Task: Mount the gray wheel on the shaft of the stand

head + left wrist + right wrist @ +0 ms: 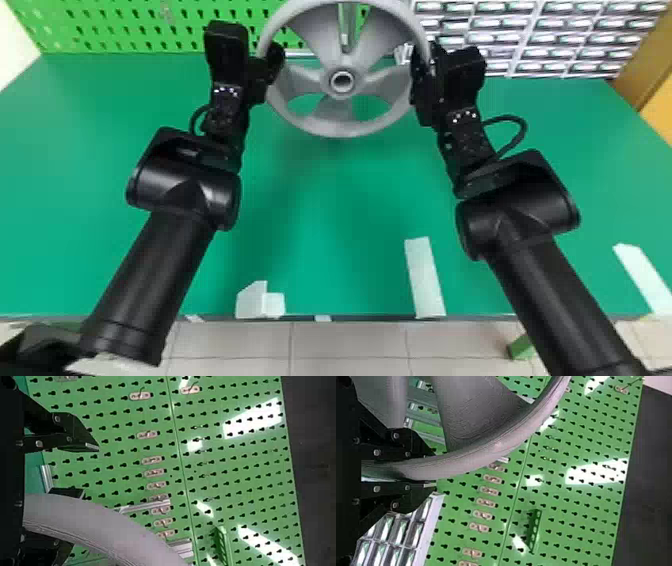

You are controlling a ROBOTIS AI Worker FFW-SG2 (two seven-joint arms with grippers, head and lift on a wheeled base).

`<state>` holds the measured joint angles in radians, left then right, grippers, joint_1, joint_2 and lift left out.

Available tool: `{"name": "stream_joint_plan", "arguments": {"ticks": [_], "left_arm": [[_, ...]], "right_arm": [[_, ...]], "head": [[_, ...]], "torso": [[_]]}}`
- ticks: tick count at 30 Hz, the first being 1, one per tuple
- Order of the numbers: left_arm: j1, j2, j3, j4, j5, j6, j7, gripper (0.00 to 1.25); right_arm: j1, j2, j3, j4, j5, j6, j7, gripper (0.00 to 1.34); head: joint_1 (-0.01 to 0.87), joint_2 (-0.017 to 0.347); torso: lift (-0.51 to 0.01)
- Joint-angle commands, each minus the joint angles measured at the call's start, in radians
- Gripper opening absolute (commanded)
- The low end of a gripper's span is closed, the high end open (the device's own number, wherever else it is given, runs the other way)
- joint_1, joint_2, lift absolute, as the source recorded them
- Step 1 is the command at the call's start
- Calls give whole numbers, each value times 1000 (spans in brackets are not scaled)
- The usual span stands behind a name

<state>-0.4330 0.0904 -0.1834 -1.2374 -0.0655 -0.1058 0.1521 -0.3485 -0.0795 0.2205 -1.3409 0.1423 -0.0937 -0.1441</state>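
A green tabletop (340, 210) is stretching out beneath the left gripper (272, 62) and the right gripper (421, 75). Between the two grippers and toward the robot, a stepped white piece (251, 301) is lying by the front edge, closer to the left one's side. A white strip (424, 277) is lying robotward of the right gripper; another white strip (642, 276) is slanting well out to its right.

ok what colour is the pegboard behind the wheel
The pegboard is green, best seen in the left wrist view.
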Motion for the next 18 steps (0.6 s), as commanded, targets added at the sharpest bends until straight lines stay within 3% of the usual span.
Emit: {"name": "stream_joint_plan", "arguments": {"ticks": [1, 18], "left_arm": [[-7, 0, -1, -7, 9, 28, 11, 514], [-33, -5, 5, -10, -7, 75, 6, 563]], "right_arm": [[-1, 1, 2, -18, -7, 38, -32, 163], [-20, 6, 7, -26, -10, 100, -32, 175]], "head": [[865, 52], [865, 52]], "torso": [[-101], [-101]]}}
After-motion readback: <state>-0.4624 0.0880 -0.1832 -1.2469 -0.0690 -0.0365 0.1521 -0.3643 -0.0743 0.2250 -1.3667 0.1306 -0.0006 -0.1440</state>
